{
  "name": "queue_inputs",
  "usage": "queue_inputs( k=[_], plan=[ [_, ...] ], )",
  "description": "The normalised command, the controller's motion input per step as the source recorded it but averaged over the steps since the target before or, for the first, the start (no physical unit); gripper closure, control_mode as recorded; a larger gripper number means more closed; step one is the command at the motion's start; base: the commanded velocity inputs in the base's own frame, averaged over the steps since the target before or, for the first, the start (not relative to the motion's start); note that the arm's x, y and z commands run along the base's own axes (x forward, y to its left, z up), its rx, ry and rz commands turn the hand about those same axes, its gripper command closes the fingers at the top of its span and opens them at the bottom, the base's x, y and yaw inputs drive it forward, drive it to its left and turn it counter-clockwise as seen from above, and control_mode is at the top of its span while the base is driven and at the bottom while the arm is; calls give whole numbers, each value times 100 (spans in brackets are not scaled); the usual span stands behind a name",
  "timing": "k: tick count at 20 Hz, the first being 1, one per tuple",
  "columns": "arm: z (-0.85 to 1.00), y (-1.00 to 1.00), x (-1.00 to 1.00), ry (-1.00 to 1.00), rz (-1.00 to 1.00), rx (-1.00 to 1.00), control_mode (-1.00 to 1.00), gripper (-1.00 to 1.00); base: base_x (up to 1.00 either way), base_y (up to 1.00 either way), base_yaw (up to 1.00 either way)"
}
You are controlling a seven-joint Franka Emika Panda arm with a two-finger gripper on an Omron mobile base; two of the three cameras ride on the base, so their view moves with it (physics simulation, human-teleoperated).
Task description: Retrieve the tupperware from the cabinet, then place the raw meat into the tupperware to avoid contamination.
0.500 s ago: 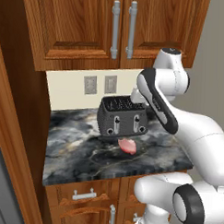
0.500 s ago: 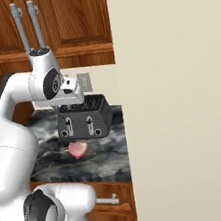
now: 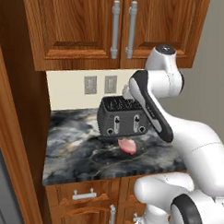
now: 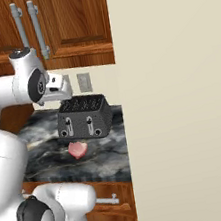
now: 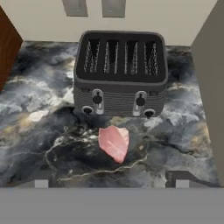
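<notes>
The raw meat [image 5: 114,142], a small pink slab, lies on the dark marble counter just in front of the toaster; it also shows as raw meat [image 3: 127,145] and raw meat [image 4: 77,149]. My gripper [image 5: 111,183] hovers over the counter above the meat, open and empty, its fingertips [image 5: 41,183] wide apart. The cabinet [image 3: 85,29] hangs above with both doors shut, its grey bar handles [image 3: 115,28] side by side; the right base view shows the same cabinet [image 4: 72,17]. The tupperware is out of view.
A dark grey toaster [image 3: 120,116] stands at the back of the counter [image 3: 70,149] below two wall outlets [image 3: 90,84]. A beige wall [image 4: 181,96] bounds the counter's right side and a tall wooden panel [image 3: 14,128] its left. Drawers [image 3: 85,195] sit below.
The arm's upper joint has shifted slightly up and to the left. The meat, toaster and cabinet doors are where they were.
</notes>
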Motion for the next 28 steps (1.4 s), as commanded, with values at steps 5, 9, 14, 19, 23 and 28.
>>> queue_inputs(
  k=[5,9,14,19,23,28],
  plan=[
    [54,19,4,-42,-13,-2,-100,-100,0,0,0],
    [67,15,3,-29,-8,-1,-100,-100,0,0,0],
    [83,2,1,-15,-2,1,-100,-100,0,0,0],
    [83,0,1,-4,0,7,-100,-100,0,0,0],
    [66,2,2,-8,0,1,-100,-100,0,0,0],
    [10,13,25,-10,4,-5,-100,-100,0,0,0]
  ],
)
